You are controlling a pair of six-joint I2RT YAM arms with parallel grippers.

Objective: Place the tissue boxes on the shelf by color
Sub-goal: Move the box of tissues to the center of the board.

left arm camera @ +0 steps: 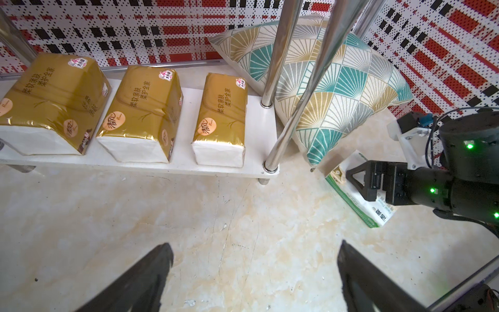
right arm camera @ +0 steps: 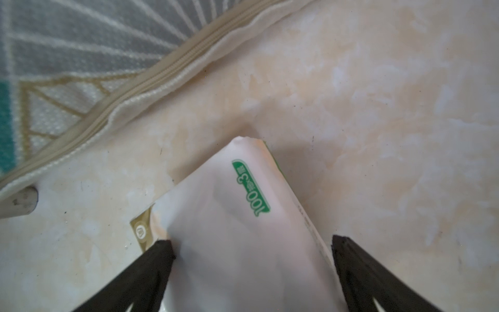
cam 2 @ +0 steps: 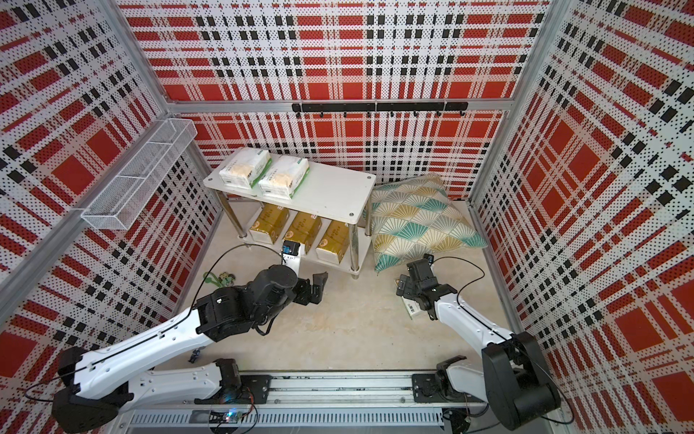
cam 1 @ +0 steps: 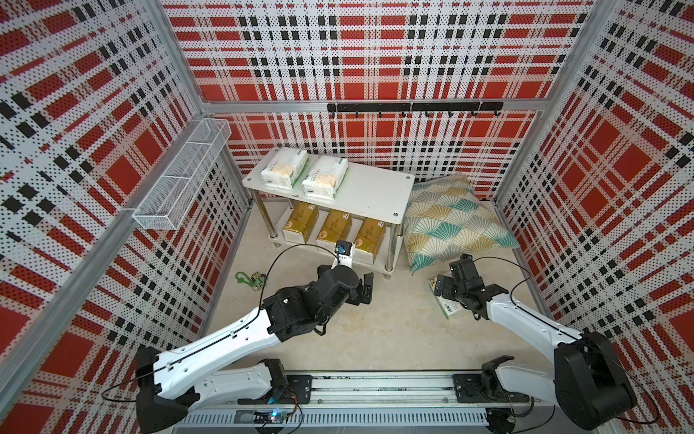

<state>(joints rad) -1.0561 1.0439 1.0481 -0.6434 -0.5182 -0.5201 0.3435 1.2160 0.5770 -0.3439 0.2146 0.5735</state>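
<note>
The shelf (cam 1: 375,191) stands at the back, with two white tissue boxes (cam 1: 284,168) (cam 1: 325,176) side by side on the left part of its top board. Three gold ones (left arm camera: 51,97) (left arm camera: 140,108) (left arm camera: 221,113) line the lower board (left arm camera: 259,127). A third white pack (cam 1: 450,310) (right arm camera: 237,216) lies on the floor by the pillow. My right gripper (cam 1: 463,295) (right arm camera: 252,241) is down over it, open, one finger touching its side and the other just clear of it. In front of the shelf, my left gripper (cam 1: 365,289) (left arm camera: 255,243) hangs open and empty over bare floor.
A teal-and-gold pillow (cam 1: 450,221) leans right of the shelf, close to the floor pack. A small green object (cam 1: 249,280) lies on the floor at the left. A white wire basket (cam 1: 184,173) hangs on the left wall and a black hook rail (cam 1: 413,108) on the back wall.
</note>
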